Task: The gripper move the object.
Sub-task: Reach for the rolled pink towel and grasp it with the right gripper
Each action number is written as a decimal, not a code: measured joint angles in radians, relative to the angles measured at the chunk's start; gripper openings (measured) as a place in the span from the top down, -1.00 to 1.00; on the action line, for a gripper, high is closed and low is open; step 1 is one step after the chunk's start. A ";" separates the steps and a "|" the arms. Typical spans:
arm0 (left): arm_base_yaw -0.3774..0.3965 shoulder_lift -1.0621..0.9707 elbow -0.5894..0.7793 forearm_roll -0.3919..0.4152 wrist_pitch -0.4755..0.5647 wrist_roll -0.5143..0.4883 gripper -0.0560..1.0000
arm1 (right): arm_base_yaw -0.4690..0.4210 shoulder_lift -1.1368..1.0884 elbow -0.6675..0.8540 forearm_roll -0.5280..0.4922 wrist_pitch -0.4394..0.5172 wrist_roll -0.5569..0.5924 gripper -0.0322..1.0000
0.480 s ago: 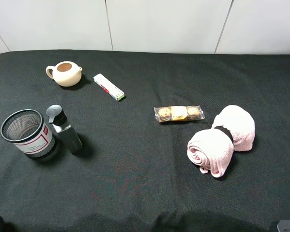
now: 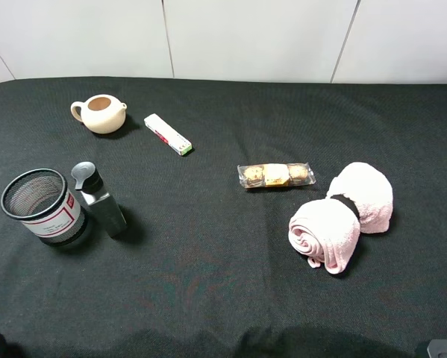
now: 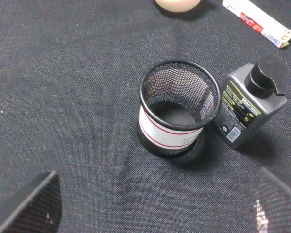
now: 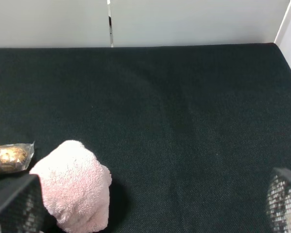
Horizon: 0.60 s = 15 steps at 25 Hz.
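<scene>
The object, a pale-pink rolled towel (image 2: 342, 215) cinched by a black band, lies at the right of the black cloth in the exterior high view. One lobe of the towel (image 4: 75, 184) shows in the right wrist view, close to one finger of my right gripper (image 4: 150, 204). That gripper is open, its jaws spread wide with only cloth between them. My left gripper (image 3: 155, 213) is open too, well back from the towel, with a mesh cup ahead of it. In the exterior high view only small bits of the arms show at the bottom corners.
A cream teapot (image 2: 100, 113) and a white box (image 2: 168, 134) sit at the back left. A clear cookie packet (image 2: 276, 175) lies just left of the towel. A mesh cup (image 2: 42, 207) and a grey bottle (image 2: 100, 200) stand at the front left.
</scene>
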 joint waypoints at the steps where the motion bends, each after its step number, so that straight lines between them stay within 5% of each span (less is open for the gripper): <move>1: 0.000 0.000 0.000 0.000 0.000 0.000 -0.68 | 0.000 0.000 0.000 0.000 0.000 0.000 -0.41; 15: 0.000 0.000 0.000 0.000 0.000 0.000 -0.68 | 0.000 0.000 0.000 0.030 0.000 0.017 -0.41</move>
